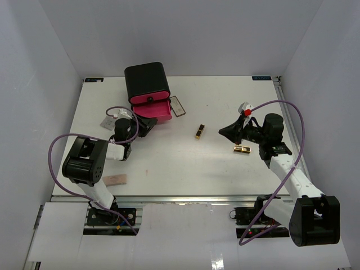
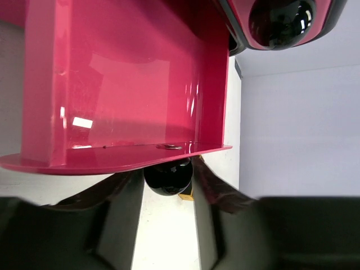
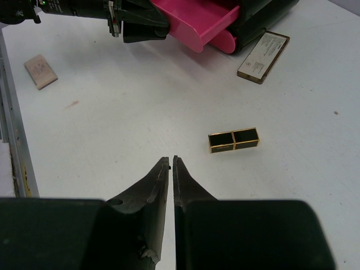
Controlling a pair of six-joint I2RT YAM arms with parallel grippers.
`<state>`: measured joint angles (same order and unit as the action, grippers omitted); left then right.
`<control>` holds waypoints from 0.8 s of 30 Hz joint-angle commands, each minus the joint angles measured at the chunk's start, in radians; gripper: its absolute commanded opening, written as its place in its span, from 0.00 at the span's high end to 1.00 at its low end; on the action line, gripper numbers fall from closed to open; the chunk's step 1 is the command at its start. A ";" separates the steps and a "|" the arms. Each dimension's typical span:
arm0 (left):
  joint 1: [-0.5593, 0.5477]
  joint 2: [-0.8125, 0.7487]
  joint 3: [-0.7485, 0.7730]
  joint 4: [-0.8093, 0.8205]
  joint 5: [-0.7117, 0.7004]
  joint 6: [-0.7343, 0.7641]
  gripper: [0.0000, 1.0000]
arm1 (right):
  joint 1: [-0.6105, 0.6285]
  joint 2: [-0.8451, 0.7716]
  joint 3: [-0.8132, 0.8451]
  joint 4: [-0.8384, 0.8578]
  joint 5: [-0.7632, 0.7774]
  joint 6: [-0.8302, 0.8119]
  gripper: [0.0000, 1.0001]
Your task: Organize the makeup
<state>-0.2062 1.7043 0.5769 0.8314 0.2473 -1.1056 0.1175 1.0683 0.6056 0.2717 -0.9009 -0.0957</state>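
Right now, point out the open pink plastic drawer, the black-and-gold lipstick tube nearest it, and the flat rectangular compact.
open pink plastic drawer (image 1: 154, 111): top external view, its pink inside.
black-and-gold lipstick tube (image 3: 233, 140): right wrist view, middle seam.
flat rectangular compact (image 3: 263, 56): right wrist view, top face centre.

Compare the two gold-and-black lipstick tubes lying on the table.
The middle lipstick points roughly away from the arms; the right lipstick lies crosswise. The middle lipstick sits in the open ahead of the right gripper; the right lipstick lies close beside that arm. Both are gold-and-black, lying flat, outside the pink drawer.
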 commanded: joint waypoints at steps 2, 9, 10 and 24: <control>-0.001 -0.069 0.013 -0.075 0.005 0.048 0.38 | -0.009 -0.014 0.006 -0.006 -0.033 -0.068 0.83; 0.001 -0.226 -0.045 -0.132 0.026 0.139 0.21 | -0.010 -0.007 0.045 -0.189 -0.188 -0.337 0.38; 0.001 -0.251 -0.057 -0.138 0.030 0.147 0.19 | -0.010 -0.007 0.051 -0.218 -0.194 -0.373 0.34; 0.057 -0.706 0.094 -0.743 0.496 0.551 0.12 | -0.009 0.058 0.212 -0.927 0.235 -1.352 0.11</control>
<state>-0.1578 1.0981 0.5252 0.4476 0.5358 -0.8046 0.1116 1.0701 0.7156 -0.3968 -0.9336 -1.1014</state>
